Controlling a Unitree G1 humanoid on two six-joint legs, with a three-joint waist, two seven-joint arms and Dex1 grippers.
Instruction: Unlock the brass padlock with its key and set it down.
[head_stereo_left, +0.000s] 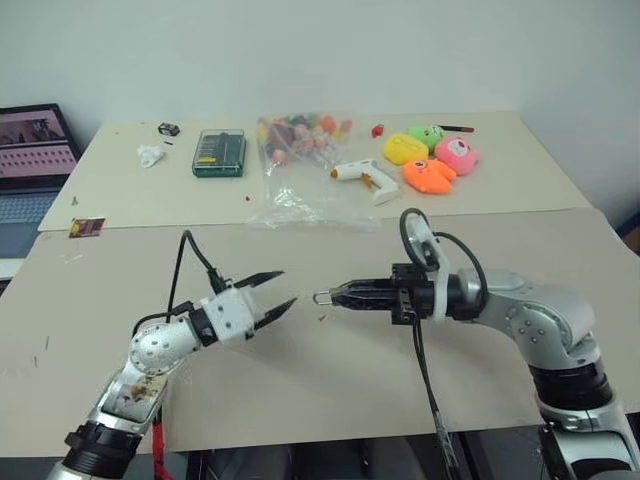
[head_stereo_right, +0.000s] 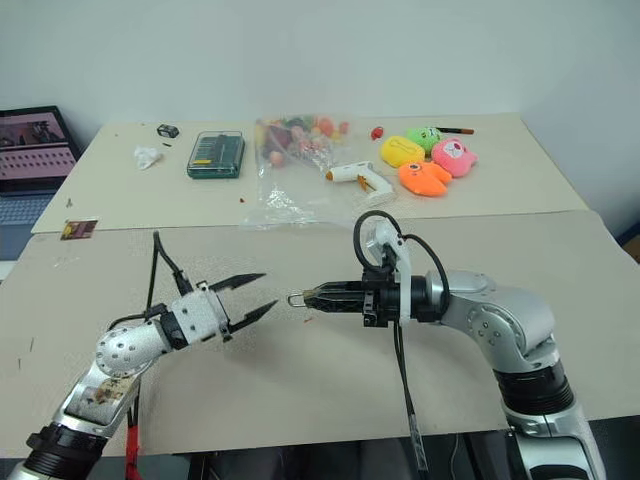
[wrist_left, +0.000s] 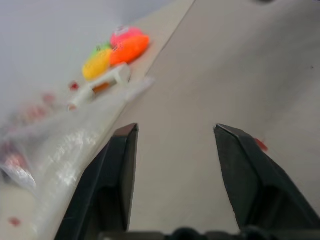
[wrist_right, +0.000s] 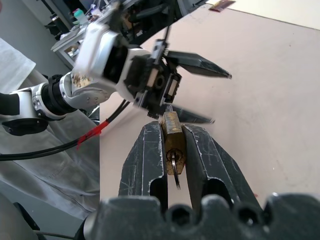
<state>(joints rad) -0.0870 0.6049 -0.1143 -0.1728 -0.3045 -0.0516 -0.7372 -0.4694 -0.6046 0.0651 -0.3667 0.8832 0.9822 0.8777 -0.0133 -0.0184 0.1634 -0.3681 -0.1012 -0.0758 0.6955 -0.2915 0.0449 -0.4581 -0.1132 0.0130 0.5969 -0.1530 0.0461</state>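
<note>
My right gripper (wrist_right: 172, 126) is shut on the brass padlock (wrist_right: 172, 134), which sits upright between its two fingers. The silvery shackle (head_stereo_left: 320, 297) pokes out past the fingertips toward my left gripper. The key (wrist_right: 174, 169) hangs from the padlock's other end, between the fingers. My left gripper (head_stereo_left: 287, 287) is open and empty. It hovers above the tan table, level, a short gap from the shackle. From the left wrist its fingers (wrist_left: 122, 155) stand well apart.
A tiny red fleck (head_stereo_left: 322, 318) lies on the table (head_stereo_left: 330, 380) under the grippers. On the far table are a green bit case (head_stereo_left: 219, 153), a clear bag of colourful bits (head_stereo_left: 300, 150), a white glue gun (head_stereo_left: 365, 177) and plush toys (head_stereo_left: 435, 160). A laptop (head_stereo_left: 30, 165) stands at the left.
</note>
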